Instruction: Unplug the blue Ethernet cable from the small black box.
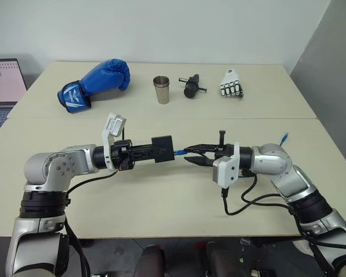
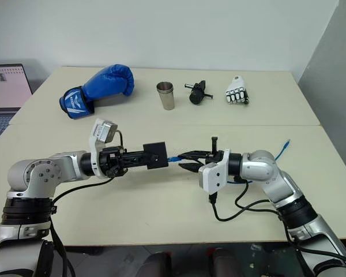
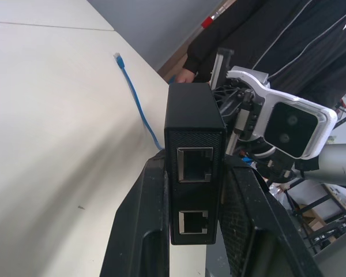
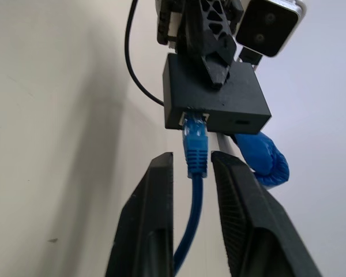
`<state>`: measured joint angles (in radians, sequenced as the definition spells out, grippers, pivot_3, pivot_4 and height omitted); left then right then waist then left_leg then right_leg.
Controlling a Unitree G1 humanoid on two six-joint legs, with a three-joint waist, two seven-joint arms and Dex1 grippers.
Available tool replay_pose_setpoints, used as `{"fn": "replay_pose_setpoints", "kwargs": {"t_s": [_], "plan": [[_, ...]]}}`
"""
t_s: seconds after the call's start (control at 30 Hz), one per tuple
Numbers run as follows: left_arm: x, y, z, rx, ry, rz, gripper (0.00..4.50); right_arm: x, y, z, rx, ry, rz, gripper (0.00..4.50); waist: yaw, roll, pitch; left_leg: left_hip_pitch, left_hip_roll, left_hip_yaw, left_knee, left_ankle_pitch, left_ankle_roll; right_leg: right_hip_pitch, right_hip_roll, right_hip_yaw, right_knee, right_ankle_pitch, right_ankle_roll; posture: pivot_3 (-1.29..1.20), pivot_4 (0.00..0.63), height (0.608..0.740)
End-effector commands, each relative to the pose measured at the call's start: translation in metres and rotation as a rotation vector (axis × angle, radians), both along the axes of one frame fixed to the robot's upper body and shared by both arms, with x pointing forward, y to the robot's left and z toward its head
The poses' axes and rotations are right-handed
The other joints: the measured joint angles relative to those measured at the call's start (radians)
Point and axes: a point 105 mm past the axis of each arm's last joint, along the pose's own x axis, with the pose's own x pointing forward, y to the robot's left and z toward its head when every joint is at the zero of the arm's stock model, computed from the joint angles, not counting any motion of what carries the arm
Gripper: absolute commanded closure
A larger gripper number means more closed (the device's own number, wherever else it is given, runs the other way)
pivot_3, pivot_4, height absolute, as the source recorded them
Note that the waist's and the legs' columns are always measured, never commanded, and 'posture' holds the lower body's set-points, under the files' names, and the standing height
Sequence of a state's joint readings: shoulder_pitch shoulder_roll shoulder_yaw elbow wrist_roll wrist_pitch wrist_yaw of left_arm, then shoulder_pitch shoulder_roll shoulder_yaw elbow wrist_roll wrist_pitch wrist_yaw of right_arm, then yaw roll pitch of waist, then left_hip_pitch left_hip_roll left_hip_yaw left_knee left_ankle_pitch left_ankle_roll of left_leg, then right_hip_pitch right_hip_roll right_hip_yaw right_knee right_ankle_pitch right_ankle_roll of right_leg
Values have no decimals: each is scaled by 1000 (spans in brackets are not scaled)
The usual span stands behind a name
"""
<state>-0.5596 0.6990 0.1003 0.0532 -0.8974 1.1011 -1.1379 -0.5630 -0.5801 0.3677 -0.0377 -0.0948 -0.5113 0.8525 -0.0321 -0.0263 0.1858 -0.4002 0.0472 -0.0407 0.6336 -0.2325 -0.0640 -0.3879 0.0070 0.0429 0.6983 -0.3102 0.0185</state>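
My left gripper (image 1: 153,151) is shut on the small black box (image 1: 162,148) and holds it level above the table, pointing right. The blue Ethernet cable (image 4: 195,147) has its plug seated in a port on the box's side that faces my right gripper. My right gripper (image 4: 193,158) points left at the box. It is open, its fingers (image 4: 161,173) flanking the plug with a small gap on each side. The cable runs back under the right arm, and its free end (image 1: 284,138) lies on the table. Two empty ports show on the box (image 3: 193,167) in the left wrist view.
Along the far table stand a blue boxing glove (image 1: 95,83), a steel cup (image 1: 161,89), a black cylindrical tool (image 1: 191,86) and a white-and-black robotic hand (image 1: 232,85). A laptop (image 1: 3,86) sits at the far left. A person in a dark jacket (image 3: 277,34) stands to the right of the table.
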Motion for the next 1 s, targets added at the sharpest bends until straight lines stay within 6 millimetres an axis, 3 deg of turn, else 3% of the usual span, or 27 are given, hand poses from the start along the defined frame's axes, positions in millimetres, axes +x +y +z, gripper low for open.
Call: {"fn": "replay_pose_setpoints", "kwargs": {"t_s": [0.03,0.17,0.4,0.57,1.0], "plan": [[0,-3,8,20,-73,-43,3719,-14,-2,12,9,37,36,2464,0,0,0,0,0,0,0,0,0,0,0,0,0,0,0,0,150,740],[-1,-3,2,81,-144,-87,3719,-24,-6,23,82,273,15,1440,0,0,0,0,0,0,0,0,0,0,0,0,0,0,0,0,150,740],[-1,0,3,84,-230,-125,3719,-18,-6,33,305,868,-100,1431,1,0,0,0,0,-1,0,0,0,0,0,0,0,0,0,0,150,740],[-2,-1,11,62,-249,-145,3719,-9,-4,13,401,1225,-146,1431,0,0,0,0,0,-1,0,0,0,0,0,0,0,0,0,0,150,740],[-3,1,15,52,-246,-158,3719,-4,9,10,422,1395,-90,1431,-1,0,0,-1,0,0,0,0,1,-1,1,-1,0,0,0,0,150,740]]}}
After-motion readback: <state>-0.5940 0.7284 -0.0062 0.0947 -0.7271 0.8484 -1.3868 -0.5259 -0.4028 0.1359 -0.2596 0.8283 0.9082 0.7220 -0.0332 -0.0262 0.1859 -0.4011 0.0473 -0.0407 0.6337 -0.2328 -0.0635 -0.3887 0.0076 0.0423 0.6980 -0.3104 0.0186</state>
